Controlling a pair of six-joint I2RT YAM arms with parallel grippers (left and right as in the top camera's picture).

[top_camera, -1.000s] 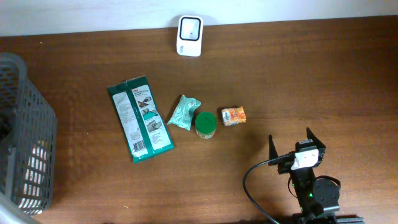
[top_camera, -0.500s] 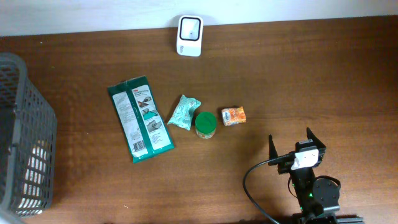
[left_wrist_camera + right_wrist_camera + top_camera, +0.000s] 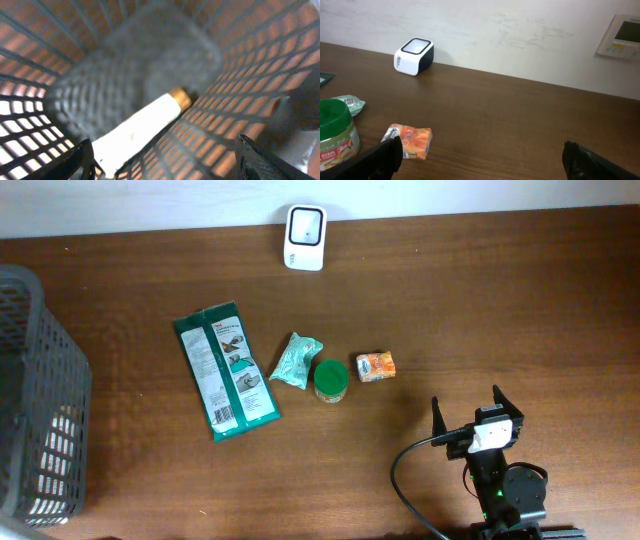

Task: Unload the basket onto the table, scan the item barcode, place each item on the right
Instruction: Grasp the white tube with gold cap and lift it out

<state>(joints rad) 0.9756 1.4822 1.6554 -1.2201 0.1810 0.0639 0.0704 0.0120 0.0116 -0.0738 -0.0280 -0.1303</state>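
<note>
Four items lay in a loose row near the middle of the wooden surface [image 3: 520,300]. A green wipes pack [image 3: 224,370] came first, with a teal pouch [image 3: 296,360] at its 3 o'clock. A green-lidded jar [image 3: 331,379] sat just beside the pouch, and an orange packet [image 3: 375,366] lay near the jar's 3 o'clock. The white barcode scanner [image 3: 304,224] stood at the 12 o'clock edge, well apart from them. The right gripper [image 3: 478,412] sat at the packet's 5 o'clock, jaws wide apart and empty. The left gripper [image 3: 165,152] hung over the grey mesh basket [image 3: 40,430] at the 9 o'clock edge, jaws apart with nothing between them. A white tube [image 3: 140,125] with a gold cap lay on the basket's floor.
</note>
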